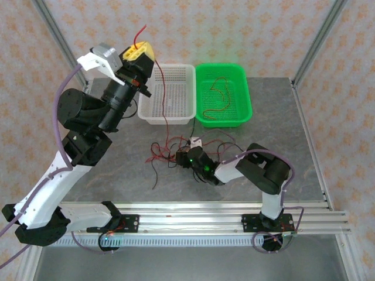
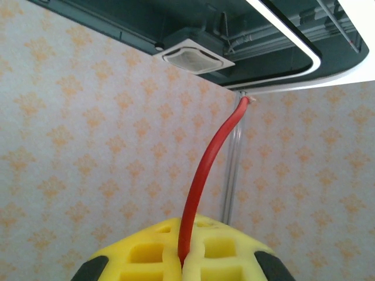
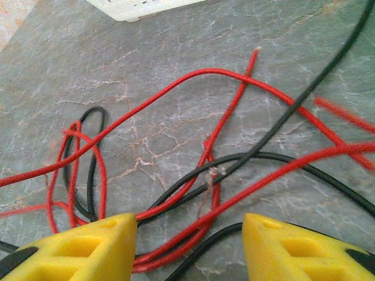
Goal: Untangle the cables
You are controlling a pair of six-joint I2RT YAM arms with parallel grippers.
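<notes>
My left gripper [image 1: 138, 54] is raised high at the back left, shut on a red cable [image 1: 163, 99]. That cable hangs down past the white basket [image 1: 176, 75] to the tangle of red and black cables [image 1: 166, 153] on the table. In the left wrist view the red cable [image 2: 202, 175] stands up from between the closed yellow fingers [image 2: 140, 254]. My right gripper [image 1: 185, 157] is low at the tangle's right side. In the right wrist view its yellow fingers [image 3: 88, 249] stand apart, open, with red and black cables [image 3: 205, 219] lying between them.
A green basket [image 1: 241, 79] stands right of the white one and holds a red cable [image 1: 218, 96]. The grey marble table [image 1: 281, 134] has bare room at the right. Metal frame posts [image 1: 316, 41] stand at the back corners, and a rail [image 1: 193, 219] runs along the near edge.
</notes>
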